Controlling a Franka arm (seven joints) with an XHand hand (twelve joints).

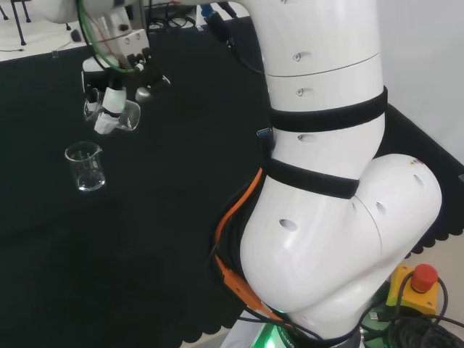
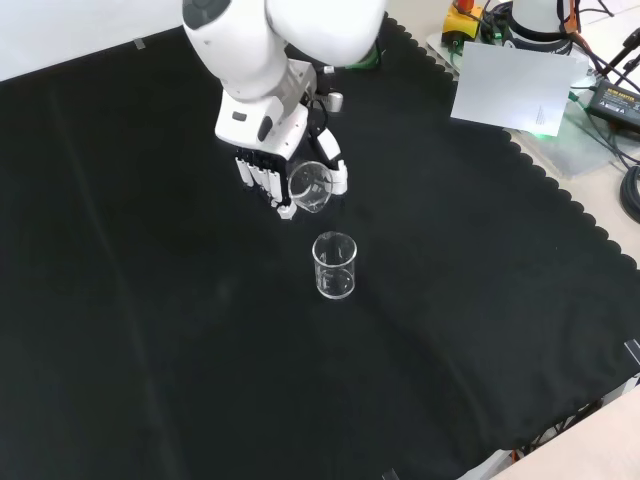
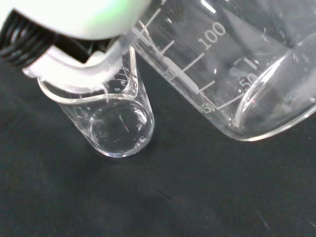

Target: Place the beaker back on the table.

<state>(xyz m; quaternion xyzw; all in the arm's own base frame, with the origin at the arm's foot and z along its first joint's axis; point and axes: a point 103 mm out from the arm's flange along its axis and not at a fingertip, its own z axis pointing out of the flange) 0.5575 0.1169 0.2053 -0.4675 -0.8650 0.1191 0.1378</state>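
We see the black cloth (image 2: 150, 330) covering the bench, and above it the hand (image 2: 268, 172) with its fingers curled around a clear beaker (image 2: 311, 186). This beaker is tilted on its side and is held in the air, above the cloth. A second beaker (image 2: 334, 266) stands upright on the cloth, near the hand, and looks empty.

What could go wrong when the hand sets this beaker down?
The hand holds a clear beaker tilted, close above a second beaker standing upright on the black cloth. Lowered straight down, it might strike that one. Released while tilted, it could tip and roll.
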